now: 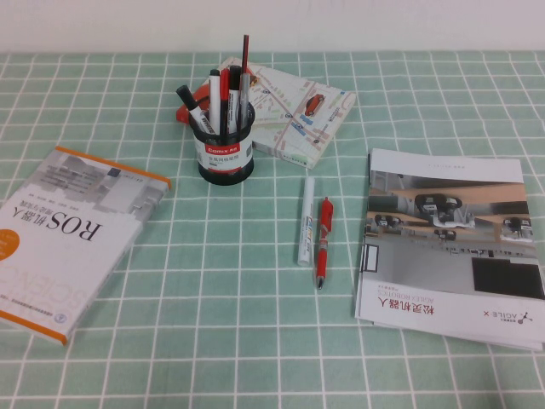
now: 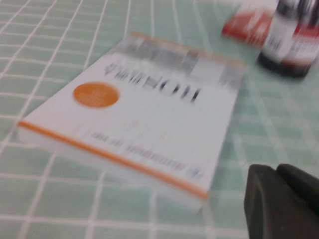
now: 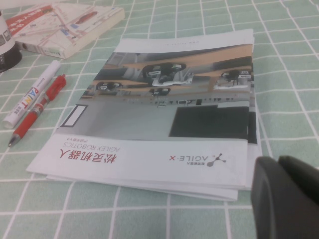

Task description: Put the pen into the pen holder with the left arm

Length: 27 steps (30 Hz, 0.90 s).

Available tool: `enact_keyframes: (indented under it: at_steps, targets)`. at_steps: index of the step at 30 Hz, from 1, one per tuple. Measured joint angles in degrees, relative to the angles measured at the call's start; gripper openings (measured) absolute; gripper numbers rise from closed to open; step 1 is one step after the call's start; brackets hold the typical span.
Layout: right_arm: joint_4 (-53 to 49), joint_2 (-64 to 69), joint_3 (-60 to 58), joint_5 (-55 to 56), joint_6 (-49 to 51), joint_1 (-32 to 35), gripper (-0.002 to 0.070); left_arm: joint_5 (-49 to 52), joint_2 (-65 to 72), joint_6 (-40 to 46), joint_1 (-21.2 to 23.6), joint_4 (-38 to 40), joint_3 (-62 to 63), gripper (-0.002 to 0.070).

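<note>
Two books and one brochure stack lie on the green checked worktop (image 1: pixel 255 341): the ROS book (image 1: pixel 64 239) at the left, a map-covered book (image 1: pixel 294 115) behind, the AgileX brochures (image 1: pixel 447 247) at the right. One white pen (image 1: pixel 306 221) lies flat, just beside one red pen (image 1: pixel 324 241), in front of the pen holder (image 1: pixel 225 153) (several markers stand inside). Left claw (image 2: pixel 279 201), pressed together, hangs in front of the ROS book. Right claw (image 3: pixel 286 196) hangs near the brochures; it is shut and empty.
</note>
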State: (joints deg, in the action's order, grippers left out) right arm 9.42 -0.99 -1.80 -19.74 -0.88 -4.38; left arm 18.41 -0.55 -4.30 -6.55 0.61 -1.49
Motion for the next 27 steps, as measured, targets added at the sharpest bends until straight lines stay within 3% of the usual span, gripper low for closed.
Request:
enact_keyframes:
  at_steps: [7, 16, 22, 27]
  targets:
    - [0.0, 0.0, 0.0, 0.0, 0.0, 0.0, -0.0020, -10.4, 0.0, -6.2, 0.0, 13.1, 0.0, -0.0001]
    - [0.0, 0.0, 0.0, 0.0, 0.0, 0.0, -0.0020, -14.9, 0.0, -8.0, 0.0, 15.1, 0.0, -0.0001]
    - [0.0, 0.0, 0.0, 0.0, 0.0, 0.0, -0.0020, -6.7, 1.3, -7.5, 0.0, 15.1, 6.6, -0.0001]
    - [0.0, 0.0, 0.0, 0.0, 0.0, 0.0, -0.0020, 5.5, 12.1, -6.9, 0.0, 15.1, 18.3, -0.0001]
